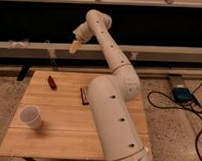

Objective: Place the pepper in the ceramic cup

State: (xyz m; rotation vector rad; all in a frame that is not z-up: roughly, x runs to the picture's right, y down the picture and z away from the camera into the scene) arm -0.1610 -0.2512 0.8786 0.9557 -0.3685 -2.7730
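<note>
The pepper (52, 82) is small, slim and tapered, and looks light and fairly stiff, with a smooth skin that may slip or roll under a careless pinch. The best hold is probably across its thicker middle, fingers closing on its narrow width, low enough to catch it against the table (62, 138) without scraping the wood. The ceramic cup (31, 116) is likely hard and breakable, and light enough to tip if knocked on the rim, so the pepper should be dropped from just above the mouth, not pushed in.

The claw (75, 45) hangs high in the air over the far side of the table with its jaws spread wide. It holds nothing and touches nothing. The pepper lies flat on the wood well below the claw and a little to the left as the camera sees it, near the far left corner. The cup stands upright much lower and nearer the camera, left of the claw too, well apart from the pepper. A dark bar (84, 94) lies below the claw and slightly right, beside the arm's lower body
</note>
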